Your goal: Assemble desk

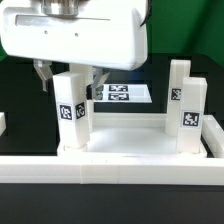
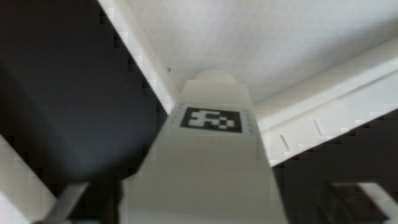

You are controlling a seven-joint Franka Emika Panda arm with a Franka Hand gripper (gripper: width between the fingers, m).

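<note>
The white rimmed tabletop (image 1: 130, 140) lies flat on the black table. A square white leg (image 1: 70, 110) with a black-and-white tag stands upright at its corner on the exterior view's left. Two more tagged legs (image 1: 192, 108) (image 1: 178, 85) stand at the corners on the exterior view's right. My gripper (image 1: 70, 75) hangs over the left leg, one finger (image 1: 43, 72) on each side of its top. In the wrist view the leg (image 2: 215, 150) fills the middle between the fingers (image 2: 63, 205), with a dark gap on both sides. The jaws are open around it.
The marker board (image 1: 122, 93) lies on the table behind the tabletop. A long white border bar (image 1: 110, 168) runs along the front, and a short white piece (image 1: 2, 122) shows at the exterior view's left edge. The robot's white hand fills the top.
</note>
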